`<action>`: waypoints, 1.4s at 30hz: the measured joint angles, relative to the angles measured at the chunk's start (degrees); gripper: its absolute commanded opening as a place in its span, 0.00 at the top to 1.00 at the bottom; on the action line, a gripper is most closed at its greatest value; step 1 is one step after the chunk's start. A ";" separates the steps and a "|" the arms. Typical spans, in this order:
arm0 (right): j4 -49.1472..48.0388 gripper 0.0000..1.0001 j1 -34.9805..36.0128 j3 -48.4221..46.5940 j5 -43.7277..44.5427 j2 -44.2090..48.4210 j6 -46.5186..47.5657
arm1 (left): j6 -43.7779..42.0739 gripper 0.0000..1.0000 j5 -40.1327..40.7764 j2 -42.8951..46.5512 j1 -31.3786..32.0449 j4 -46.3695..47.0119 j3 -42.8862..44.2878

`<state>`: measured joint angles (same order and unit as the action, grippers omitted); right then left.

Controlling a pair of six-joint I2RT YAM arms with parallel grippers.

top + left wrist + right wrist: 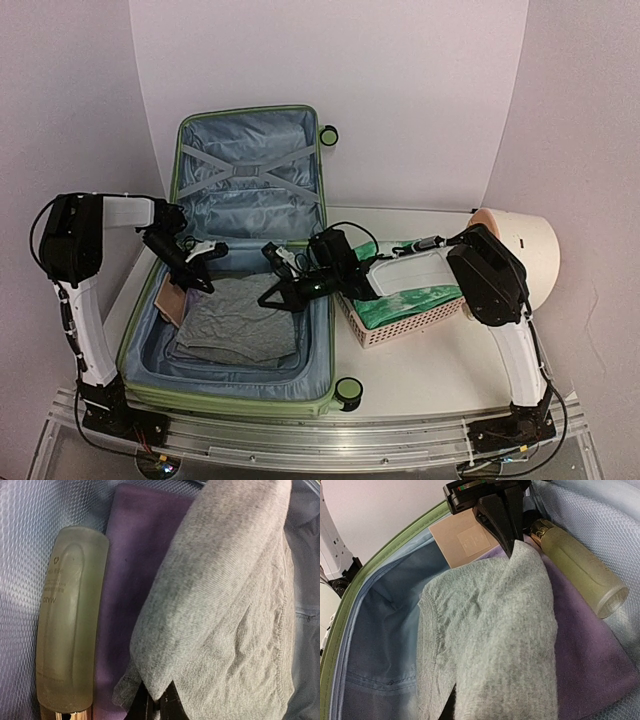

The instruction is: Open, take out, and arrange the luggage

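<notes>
- Luggage (250, 402) lies open on table (430, 375), lid standing upright at the rear.
- Left gripper (206, 284) is inside the luggage, left side. Jaws are pinched on an edge of the grey garment (235, 322).
- Right gripper (272, 297) is inside the luggage, right side. The garment drapes over it, so jaw state cannot be told.
- Purple cloth (130, 580) and pale-green bottle (70, 615) are also in the luggage.

**Soft, even light; wrist views blur up close**

From above, bright diffuse light falls on the white backdrop (330, 60) with a faint violet cast. Shadows on the table (430, 370) are weak, and the suitcase (245, 170) darkens along its near edge. In the left wrist view the grey cloth (225, 605) blurs at the bottom edge. In the right wrist view the wall (380, 510) in the top-left corner is washed out, and the bottle (580, 570) has a dull sheen.
</notes>
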<state>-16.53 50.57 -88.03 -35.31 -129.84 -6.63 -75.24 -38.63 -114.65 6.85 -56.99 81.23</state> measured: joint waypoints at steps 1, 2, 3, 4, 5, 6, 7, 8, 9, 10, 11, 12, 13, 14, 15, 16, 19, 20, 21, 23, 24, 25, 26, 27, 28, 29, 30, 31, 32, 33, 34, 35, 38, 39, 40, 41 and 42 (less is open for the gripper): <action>0.02 1.00 0.00 -0.02 0.20 0.02 -0.07 | 0.28 1.00 0.35 0.07 0.02 -0.09 0.00; 0.24 1.00 0.00 -0.04 0.63 0.09 -0.31 | 0.55 1.00 0.87 0.35 0.09 -0.07 0.02; 0.55 1.00 0.00 -0.09 1.05 0.22 -0.57 | 1.14 1.00 1.31 0.72 0.11 -0.17 0.09; 1.03 1.00 0.00 -0.15 1.40 0.46 -0.83 | 1.70 1.00 1.44 1.11 0.15 -0.28 0.20; 1.73 1.00 0.00 -0.20 2.05 0.87 -1.25 | 2.43 1.00 1.79 1.70 0.20 -0.98 0.55; 2.10 1.00 0.00 -0.22 2.45 1.22 -1.51 | 3.21 1.00 1.92 2.36 0.22 -1.51 0.94; 3.04 1.00 0.00 -0.26 3.34 2.12 -2.08 | 4.15 1.00 2.03 3.45 0.26 -2.19 1.64; 4.22 1.00 0.11 -0.24 4.39 3.58 -2.62 | 5.18 1.00 2.10 5.16 0.31 -2.93 2.38; 4.76 1.00 0.13 -0.24 5.18 4.66 -2.95 | 5.84 1.00 2.14 6.60 0.33 -3.32 2.71; 5.31 1.00 0.17 -0.26 6.01 5.86 -3.26 | 6.51 1.00 2.16 8.44 0.35 -3.91 3.02; 5.79 1.00 0.17 -0.28 6.60 6.84 -3.48 | 7.06 1.00 2.14 10.10 0.35 -4.57 3.28; 6.64 1.00 0.22 -0.39 7.41 8.09 -3.76 | 7.82 1.00 2.14 12.04 0.33 -5.62 3.80; 7.78 1.00 0.22 -0.79 8.37 9.66 -4.02 | 8.50 1.00 2.12 14.03 0.33 -6.91 4.79; 7.85 1.00 0.22 -0.85 8.44 9.77 -4.07 | 8.81 1.00 2.12 14.58 0.35 -7.23 5.09; 9.44 1.00 0.22 -2.03 9.46 11.19 -4.26 | 9.97 1.00 1.92 16.41 0.35 -8.66 6.67; 10.05 1.00 0.22 -2.54 9.81 11.58 -4.37 | 10.56 1.00 1.75 17.05 0.33 -9.20 7.32; 13.07 1.00 0.20 -4.94 11.58 12.72 -4.85 | 12.68 1.00 0.96 18.18 0.35 -12.17 10.97; 14.73 1.00 0.09 -6.10 12.33 13.03 -5.29 | 13.70 1.00 0.22 18.21 0.55 -13.66 13.29; 15.98 1.00 -0.11 -6.99 12.85 13.22 -5.77 | 14.34 1.00 -0.33 18.21 0.72 -14.71 15.06; 17.64 1.00 -0.59 -8.02 13.42 13.46 -6.43 | 15.50 1.00 -0.87 18.21 1.31 -16.04 17.88; 18.18 1.00 -0.90 -8.33 13.84 13.70 -6.64 | 16.04 1.00 -1.05 18.21 1.90 -16.72 19.39; 18.71 1.00 -1.22 -8.46 14.16 13.97 -6.84 | 16.59 1.00 -1.31 18.21 2.38 -17.03 20.46; 20.15 1.00 -2.08 -8.50 14.86 14.88 -7.26 | 17.57 1.00 -1.68 18.21 4.11 -17.55 23.08; 20.72 1.00 -2.51 -8.50 15.23 15.41 -7.48 | 18.08 1.00 -1.81 18.21 4.72 -17.68 23.85; 21.49 1.00 -3.04 -8.50 15.67 16.13 -7.74 | 18.78 1.00 -1.70 18.08 6.10 -18.25 25.49; 22.69 1.00 -3.93 -8.50 16.13 17.35 -8.22 | 19.71 1.00 -1.75 17.75 7.63 -18.56 27.67; 23.15 1.00 -4.42 -8.50 16.46 18.03 -8.46 | 20.22 1.00 -1.77 17.59 8.59 -18.60 28.98; 25.14 1.00 -6.60 -8.57 17.40 21.46 -9.27 | 22.40 1.00 -2.25 16.83 11.98 -18.67 34.45; 26.05 1.00 -7.72 -8.83 17.84 22.77 -9.42 | 23.50 1.00 -2.29 16.57 13.60 -19.02 36.20; 27.10 1.00 -8.39 -8.98 18.23 23.91 -9.49 | 24.74 1.00 -2.34 16.04 14.73 -18.84 38.01; 28.20 1.00 -8.96 -9.05 18.56 25.00 -9.44 | 25.79 1.00 -2.34 15.63 15.69 -18.18 39.21; 29.49 1.00 -9.60 -9.07 18.99 26.29 -9.38 | 27.23 1.00 -2.32 15.17 17.27 -16.94 40.30; 35.50 1.00 -12.26 -9.14 21.07 31.39 -8.90 | 32.39 1.00 -2.25 14.08 23.58 -12.44 40.72; 37.44 1.00 -13.03 -9.11 21.86 32.68 -8.63 | 33.94 1.00 -2.16 13.46 25.44 -11.08 40.72; 39.45 1.00 -13.81 -9.14 22.64 33.97 -8.41 | 35.76 1.00 -2.14 12.55 27.23 -9.62 40.87; 40.92 1.00 -14.34 -9.14 23.28 34.84 -8.15 | 36.79 1.00 -2.19 11.89 28.13 -8.81 41.07; 43.58 1.00 -15.28 -9.11 24.17 36.24 -7.72 | 38.88 1.00 -2.29 10.25 30.10 -7.21 41.75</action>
<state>27.05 35.29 -97.14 -11.14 -93.60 -14.35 -36.36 -40.93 -104.40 36.95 -64.20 122.98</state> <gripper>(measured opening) 0.075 0.009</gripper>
